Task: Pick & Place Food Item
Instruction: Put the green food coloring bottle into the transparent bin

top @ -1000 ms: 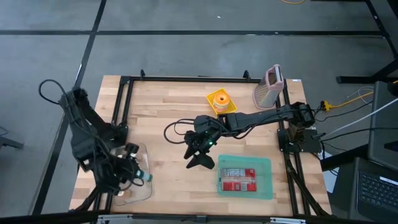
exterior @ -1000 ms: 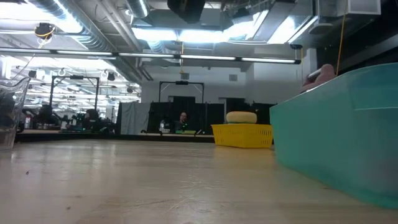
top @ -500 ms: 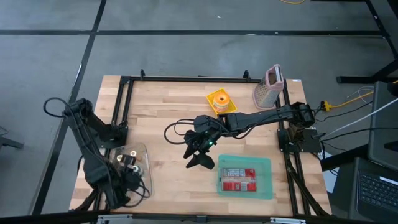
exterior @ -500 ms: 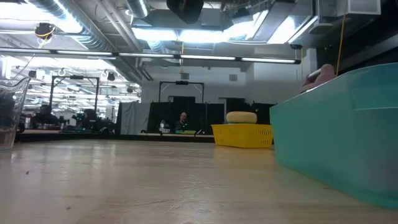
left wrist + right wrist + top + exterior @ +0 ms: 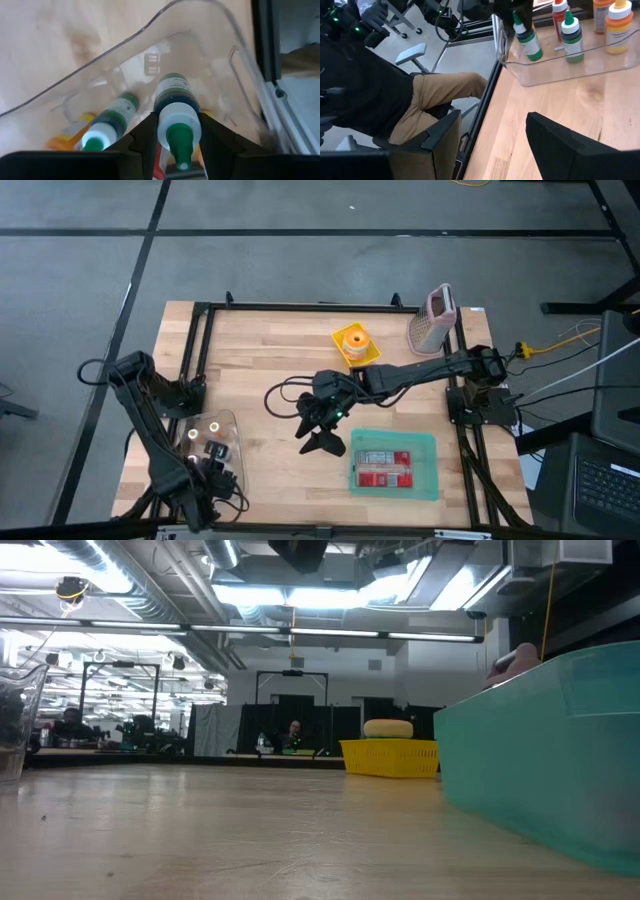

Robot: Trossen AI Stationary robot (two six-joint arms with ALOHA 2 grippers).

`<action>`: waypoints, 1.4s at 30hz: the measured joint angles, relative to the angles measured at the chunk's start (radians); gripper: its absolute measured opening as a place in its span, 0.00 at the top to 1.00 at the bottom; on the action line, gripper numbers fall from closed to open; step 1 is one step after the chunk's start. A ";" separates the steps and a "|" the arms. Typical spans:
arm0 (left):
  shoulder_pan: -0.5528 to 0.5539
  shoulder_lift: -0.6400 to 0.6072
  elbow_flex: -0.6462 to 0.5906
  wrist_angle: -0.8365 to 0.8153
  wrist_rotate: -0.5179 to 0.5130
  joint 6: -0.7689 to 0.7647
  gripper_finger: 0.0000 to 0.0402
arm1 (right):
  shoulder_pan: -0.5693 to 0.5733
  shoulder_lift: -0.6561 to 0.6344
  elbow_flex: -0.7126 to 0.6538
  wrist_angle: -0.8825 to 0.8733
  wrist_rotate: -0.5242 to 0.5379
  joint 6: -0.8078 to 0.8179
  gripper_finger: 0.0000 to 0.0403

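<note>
1. Clear plastic formed the open bin (image 5: 232, 442) at the near left corner of the pale wooden table (image 5: 260, 370); it held several small dropper bottles.
2. In the left wrist view, the left end effector (image 5: 176, 134) was clamped on a green-liquid dropper bottle with a white collar and green tip (image 5: 177, 112), held over the bin with its base toward the bin floor.
3. Just beside that bottle, another green bottle with a white cap (image 5: 107, 124) stood in the bin, with an orange one beside it.
4. The right end effector (image 5: 318, 432) hung above the middle of the table with its fingers apart and nothing between them, near the teal rectangular tray (image 5: 428, 480) that held a red packet.
5. A yellow square dish carrying an orange-topped item (image 5: 355, 343) and a pale box grater (image 5: 432, 322) stood at the far side, well apart from the bin.
6. Risk, as I judged it: the grip sat high, near the collar, so the bottle could pivot or slip out.
7. Crowded neighbours could be knocked over, or the thin wall clipped, shifting the light bin.
</note>
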 joint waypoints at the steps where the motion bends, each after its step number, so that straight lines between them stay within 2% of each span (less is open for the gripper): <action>1: 0.000 0.005 0.000 0.011 0.000 0.005 0.71 | 0.002 0.000 0.000 0.000 0.004 0.000 0.45; 7: 0.007 0.016 -0.023 0.094 0.000 0.015 0.71 | 0.009 0.000 0.000 0.001 0.012 0.000 0.45; 19: 0.031 0.015 -0.025 0.088 -0.017 0.023 0.71 | 0.026 0.001 0.000 0.016 0.018 0.000 0.45; 27: 0.047 0.015 -0.049 0.092 0.016 0.030 0.71 | 0.033 0.001 0.000 0.016 0.030 -0.004 0.45; 35: 0.047 0.012 -0.109 0.188 0.036 0.023 0.71 | 0.034 0.001 0.000 0.016 0.030 -0.010 0.45; 42: 0.052 0.012 -0.110 0.182 0.036 0.031 0.71 | 0.034 0.001 0.000 0.016 0.030 -0.015 0.45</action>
